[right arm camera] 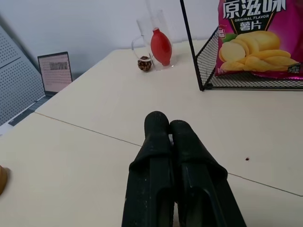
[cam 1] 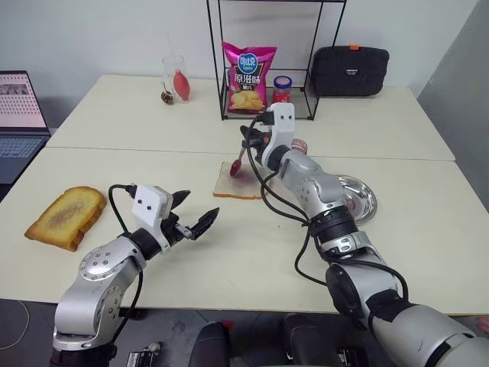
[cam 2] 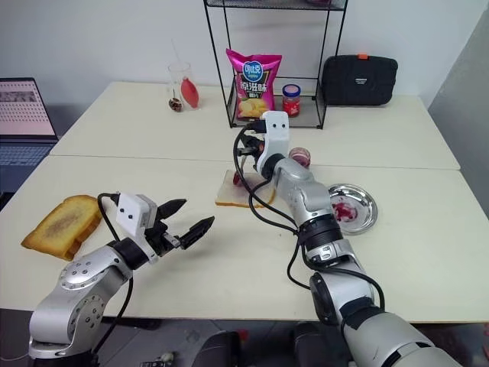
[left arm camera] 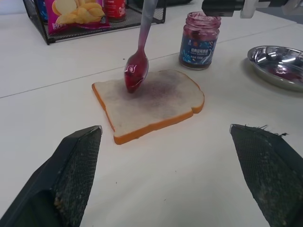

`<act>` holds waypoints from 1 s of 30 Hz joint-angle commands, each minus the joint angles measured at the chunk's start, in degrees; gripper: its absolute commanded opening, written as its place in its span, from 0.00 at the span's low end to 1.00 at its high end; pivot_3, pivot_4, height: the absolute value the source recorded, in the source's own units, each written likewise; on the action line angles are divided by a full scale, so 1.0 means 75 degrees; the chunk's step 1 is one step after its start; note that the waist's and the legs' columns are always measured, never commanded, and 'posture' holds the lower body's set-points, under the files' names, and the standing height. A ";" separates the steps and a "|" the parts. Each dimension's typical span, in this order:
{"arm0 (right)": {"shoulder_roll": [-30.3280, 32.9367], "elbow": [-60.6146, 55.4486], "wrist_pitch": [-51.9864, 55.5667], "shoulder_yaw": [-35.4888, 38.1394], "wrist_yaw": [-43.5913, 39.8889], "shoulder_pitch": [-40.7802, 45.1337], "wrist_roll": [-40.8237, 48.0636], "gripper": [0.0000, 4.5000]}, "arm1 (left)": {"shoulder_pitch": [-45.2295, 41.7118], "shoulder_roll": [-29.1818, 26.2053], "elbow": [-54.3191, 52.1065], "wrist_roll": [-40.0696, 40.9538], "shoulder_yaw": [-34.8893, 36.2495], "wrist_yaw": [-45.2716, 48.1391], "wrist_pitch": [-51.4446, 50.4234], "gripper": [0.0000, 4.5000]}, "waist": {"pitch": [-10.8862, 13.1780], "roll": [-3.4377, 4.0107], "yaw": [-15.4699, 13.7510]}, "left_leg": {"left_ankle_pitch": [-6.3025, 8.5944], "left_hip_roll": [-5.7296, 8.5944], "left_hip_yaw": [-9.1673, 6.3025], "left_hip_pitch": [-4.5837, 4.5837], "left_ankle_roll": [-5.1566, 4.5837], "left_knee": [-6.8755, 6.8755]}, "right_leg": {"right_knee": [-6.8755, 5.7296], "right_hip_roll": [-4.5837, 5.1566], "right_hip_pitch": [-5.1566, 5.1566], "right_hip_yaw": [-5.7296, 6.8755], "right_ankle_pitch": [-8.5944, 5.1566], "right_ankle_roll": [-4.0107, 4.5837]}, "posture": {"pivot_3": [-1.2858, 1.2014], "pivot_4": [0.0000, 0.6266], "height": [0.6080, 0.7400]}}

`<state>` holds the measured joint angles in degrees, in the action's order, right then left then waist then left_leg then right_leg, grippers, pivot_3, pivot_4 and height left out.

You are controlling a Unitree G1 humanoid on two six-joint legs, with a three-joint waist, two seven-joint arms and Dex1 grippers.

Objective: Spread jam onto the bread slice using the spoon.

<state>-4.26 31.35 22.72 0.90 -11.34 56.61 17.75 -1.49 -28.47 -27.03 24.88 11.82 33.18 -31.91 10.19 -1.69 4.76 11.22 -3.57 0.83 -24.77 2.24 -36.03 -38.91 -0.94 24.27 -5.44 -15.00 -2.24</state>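
The right gripper (cam 1: 246, 147), pinching the spoon (left arm camera: 138, 61), held its red bowl on the bread slice (left arm camera: 149, 101), mid-spread. Next, sweep the jam (left arm camera: 158, 90) across. The left gripper (cam 1: 191, 214) hung spread nearby.

Pink crisp bag (right arm camera: 255, 38) in the wire rack (right arm camera: 199, 56), at twelve o'clock on the worktop, reads "ORIGINAL FLAVOR" beneath large Chinese characters. Jam jar label (left arm camera: 198, 47) is unreadable.
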 commanded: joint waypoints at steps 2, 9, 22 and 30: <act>0.0207 -0.0303 -0.0261 -0.0088 -0.0081 -0.0243 -0.0372 0.01 | -0.0392 -0.0129 0.0071 0.0097 -0.0039 0.0115 0.0182 1.00 | -0.0001 -0.0002 -0.0007 | 0.0000 0.0002 -0.0002 0.0000 0.0000 -0.0001 | 0.0000 0.0001 -0.0003 0.0002 0.0000 0.0000 | 0.52 0.24 1.00; 0.0552 -0.0946 -0.0049 -0.0108 -0.0107 -0.0662 -0.0607 0.01 | -0.0752 -0.0152 0.0386 0.0066 -0.0154 0.0270 0.0224 1.00 | -0.0001 -0.0002 -0.0009 | 0.0000 -0.0001 -0.0002 0.0000 0.0000 0.0001 | -0.0001 -0.0002 0.0000 0.0002 -0.0001 0.0000 | 0.52 0.24 1.00; 0.1135 -0.2411 0.1076 0.0283 0.0039 -0.0788 -0.0225 0.01 | -0.0937 -0.0212 0.0675 0.0062 -0.0247 0.0468 0.0333 1.00 | -0.0001 -0.0003 0.0005 | 0.0000 -0.0001 0.0001 0.0001 0.0000 0.0000 | -0.0003 -0.0002 0.0001 -0.0004 -0.0003 0.0000 | 0.52 0.24 1.00; -0.0226 -0.1988 0.2075 0.1806 0.1024 -0.0103 0.1398 0.01 | -0.0838 -0.0330 0.0556 0.0202 -0.0150 0.0569 0.0227 1.00 | -0.0001 -0.0002 0.0027 | 0.0000 -0.0003 0.0001 0.0001 0.0000 0.0001 | -0.0006 -0.0004 0.0003 -0.0005 -0.0002 0.0001 | 0.52 0.24 1.00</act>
<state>-4.88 16.73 37.66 12.04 -5.36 53.71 24.88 -7.86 -30.10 -21.14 25.19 9.39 37.03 -30.68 10.18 -1.71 4.97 11.22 -3.60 0.84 -24.77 2.23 -36.03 -38.96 -0.97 24.30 -5.46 -15.01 -2.23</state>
